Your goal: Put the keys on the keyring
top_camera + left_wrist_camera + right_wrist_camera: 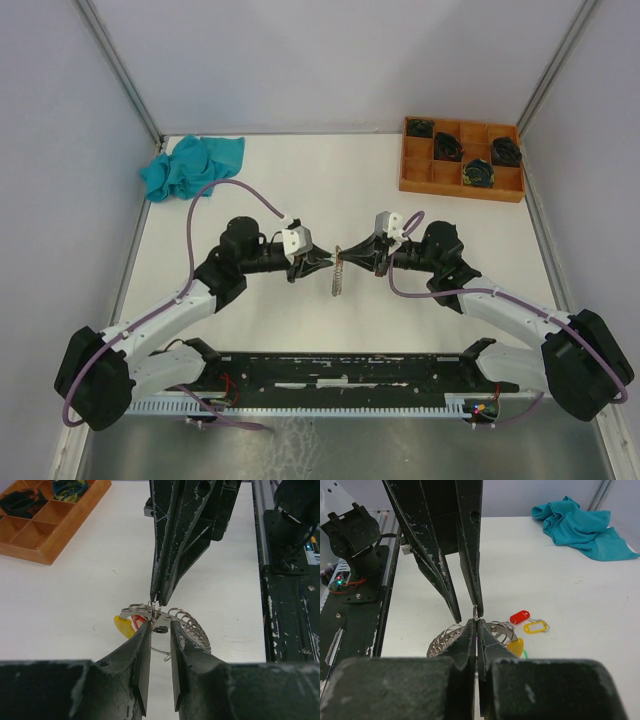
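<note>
Both arms are stretched from the near corners toward the middle of the bench [300, 180]. The elbows are bent outward and the wrists are levelled, so that the two claws are set tip to tip.

The right claw [476, 623] is pressed fully together. A small silvery loop at the top of the keyring [192, 625] is pinched between its tips. The ribbed ring is hung below that grip and is seen edge-on from overhead. Whether its lower edge is rested on the bench cannot be told.

The left claw [161, 626] is held opposite, with its fingers parted by a narrow gap. The ring's wire and a small dark tag [160, 629] are framed in that gap. Whether the pads are touching the wire cannot be told. A yellow tag [122, 625] is seen just beside the ring.

Two keys are seen lying on the bench near the ring, apart from both claws. The red-tagged key [520, 616] and the pale-yellow-tagged key [535, 627] are placed just beside each other. A sliver of green is glimpsed under the yellow tag, too small to be identified.

A teal cloth [190, 165] is crumpled at the far left corner. An orange tray [460, 190] of compartments, some filled with black coils, is set at the far right.
</note>
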You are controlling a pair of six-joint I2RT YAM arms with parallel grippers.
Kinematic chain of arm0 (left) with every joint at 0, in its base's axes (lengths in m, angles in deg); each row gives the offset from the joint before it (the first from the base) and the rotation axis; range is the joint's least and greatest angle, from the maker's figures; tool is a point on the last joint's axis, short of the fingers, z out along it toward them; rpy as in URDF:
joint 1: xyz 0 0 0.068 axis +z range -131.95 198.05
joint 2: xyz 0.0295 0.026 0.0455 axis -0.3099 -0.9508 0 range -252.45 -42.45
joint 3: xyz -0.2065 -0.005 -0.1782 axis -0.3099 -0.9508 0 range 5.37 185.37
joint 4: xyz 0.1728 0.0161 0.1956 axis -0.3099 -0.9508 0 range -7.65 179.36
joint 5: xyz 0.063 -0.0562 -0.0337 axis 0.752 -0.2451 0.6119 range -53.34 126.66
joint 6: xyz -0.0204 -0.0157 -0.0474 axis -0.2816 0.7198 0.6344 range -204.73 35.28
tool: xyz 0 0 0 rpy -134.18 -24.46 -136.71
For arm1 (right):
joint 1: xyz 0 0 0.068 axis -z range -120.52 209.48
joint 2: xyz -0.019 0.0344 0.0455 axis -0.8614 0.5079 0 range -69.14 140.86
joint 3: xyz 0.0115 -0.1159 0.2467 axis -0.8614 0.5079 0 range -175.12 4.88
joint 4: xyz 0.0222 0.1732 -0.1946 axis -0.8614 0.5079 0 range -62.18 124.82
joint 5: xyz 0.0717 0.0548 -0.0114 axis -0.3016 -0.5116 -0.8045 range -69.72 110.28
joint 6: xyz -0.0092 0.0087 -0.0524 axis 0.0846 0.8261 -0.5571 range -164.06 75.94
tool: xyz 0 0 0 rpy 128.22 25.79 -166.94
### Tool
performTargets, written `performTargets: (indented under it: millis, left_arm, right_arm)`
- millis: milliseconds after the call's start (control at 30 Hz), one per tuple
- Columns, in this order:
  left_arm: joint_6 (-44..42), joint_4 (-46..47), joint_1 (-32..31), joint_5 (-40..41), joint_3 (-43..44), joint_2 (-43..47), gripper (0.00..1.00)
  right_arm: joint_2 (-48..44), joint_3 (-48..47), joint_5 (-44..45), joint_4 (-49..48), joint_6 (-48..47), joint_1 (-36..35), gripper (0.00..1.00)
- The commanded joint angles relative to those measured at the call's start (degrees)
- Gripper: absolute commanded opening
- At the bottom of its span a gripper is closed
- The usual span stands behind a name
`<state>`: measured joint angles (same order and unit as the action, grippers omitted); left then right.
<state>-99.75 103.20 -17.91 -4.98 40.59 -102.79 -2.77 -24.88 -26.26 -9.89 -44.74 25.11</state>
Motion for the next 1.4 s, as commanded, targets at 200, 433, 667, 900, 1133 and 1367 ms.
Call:
performTargets:
  millis: [200,433,667,900,1133,1367]
  left_arm:
    - [2.0,2.58,0.18,-5.29,2.9,-1.24,0.24]
    - [2.88,3.2,0.28,-3.81,2.99,-0.95,0.23]
    - [3.48,2.99,0.59,-1.26,3.03,-0.88,0.23]
    - [3.33,2.5,0.59,-1.36,3.14,-0.9,0.23]
    - [3.89,2.94,0.63,-5.48,3.65,-2.07,0.18]
    - [4.13,3.03,0.57,-6.91,3.97,-2.78,0.16]
  right_arm:
    - [-0.35,-1.63,-2.9,-4.25,1.54,0.16,0.01]
    - [0.24,-1.96,-4.16,-4.21,2.2,0.18,0.01]
    - [0.05,-1.92,-3.97,-3.95,1.94,0.11,0.01]
    - [-0.26,-1.95,-3.38,-3.8,1.66,0.14,0.01]
    - [-0.27,-2.33,-3.96,-3.04,1.55,0.1,0.01]
    - [-0.2,-2.87,-4.89,-1.49,0.88,0.09,0.01]
